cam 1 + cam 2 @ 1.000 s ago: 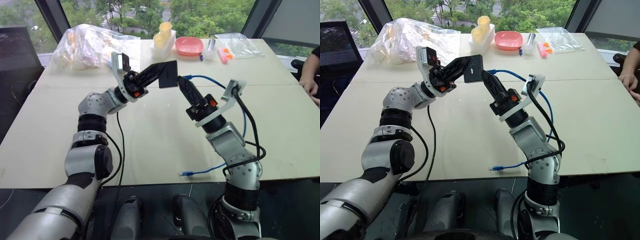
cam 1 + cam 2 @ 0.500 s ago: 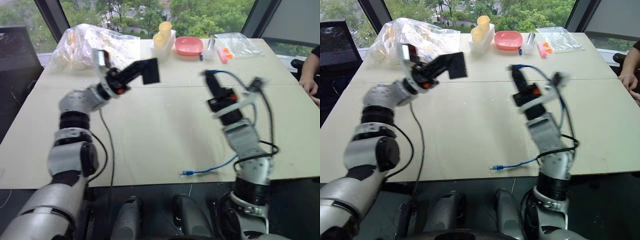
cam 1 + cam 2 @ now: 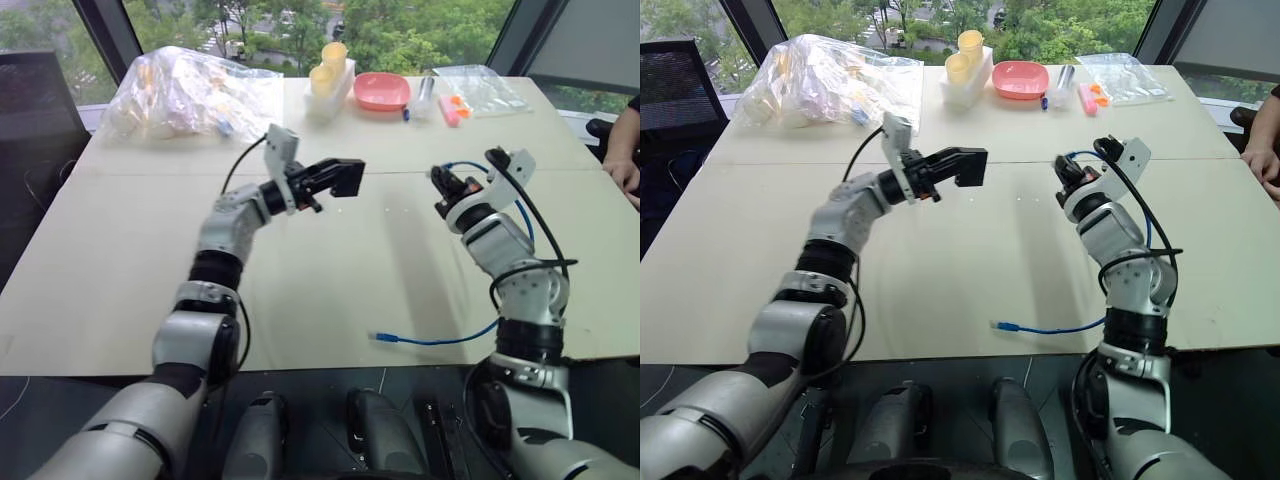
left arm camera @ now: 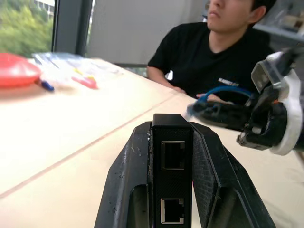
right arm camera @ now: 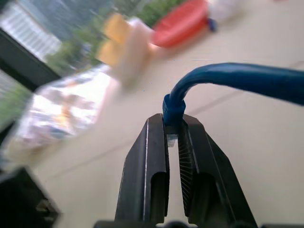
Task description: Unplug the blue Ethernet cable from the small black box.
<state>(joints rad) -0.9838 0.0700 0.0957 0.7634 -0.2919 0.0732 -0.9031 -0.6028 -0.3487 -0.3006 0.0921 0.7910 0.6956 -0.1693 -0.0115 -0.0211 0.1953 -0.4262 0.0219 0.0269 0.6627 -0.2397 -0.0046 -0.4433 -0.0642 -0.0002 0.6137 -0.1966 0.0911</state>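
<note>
L tool (image 4: 172,156) pinches the small black box (image 4: 172,175) btw both fingers, held up in the air over the tabletop (image 3: 330,270), roughly mid-tabletop toward the far half. Box's port side faces out past the fingertips: two ports seen, both empty.

R tool (image 5: 173,137) pressed tight on the plug end of the blue Ethernet cable (image 5: 237,80); clear plug sits btw the fingertips, blue boot sticking out just past them. Cable is out of the box; plug & box are apart, w/ a gap of air btw the two tools. R tool (image 3: 440,178) also raised, nearer the tabletop's right edge.

From R tool the cable loops back along the R arm & drops to the near edge, where its other plug end (image 3: 382,338) lies flat on the tabletop.

Far edge: clear plastic bag (image 3: 185,90) at far-left, yellow cups (image 3: 325,65), pink bowl (image 3: 380,92), small clear bag (image 3: 478,88) far-right. Person (image 4: 228,47) sits at the right edge.
</note>
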